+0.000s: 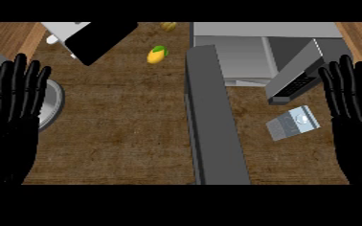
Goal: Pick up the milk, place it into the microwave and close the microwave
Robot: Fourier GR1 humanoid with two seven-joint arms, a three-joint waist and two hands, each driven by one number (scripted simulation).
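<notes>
The milk (292, 124), a small pale grey-blue carton, lies on the brown counter at the right, below the microwave. The microwave (237, 52) is a grey box at the top right, its cavity showing. Its door (213, 124) stands open as a long dark grey slab running down the middle of the view. A slanted grey panel with a dark keypad (298, 76) sits at the microwave's right side, just above the milk. My right hand (345, 100) rests open at the right edge, fingers up, right of the milk and apart from it. My left hand (20, 100) rests open at the left edge.
A yellow-green fruit (157, 54) lies left of the door, and another yellow item (168, 26) lies at the top. A black and white appliance (96, 38) stands at the top left. A round metal rim (53, 105) shows beside my left hand.
</notes>
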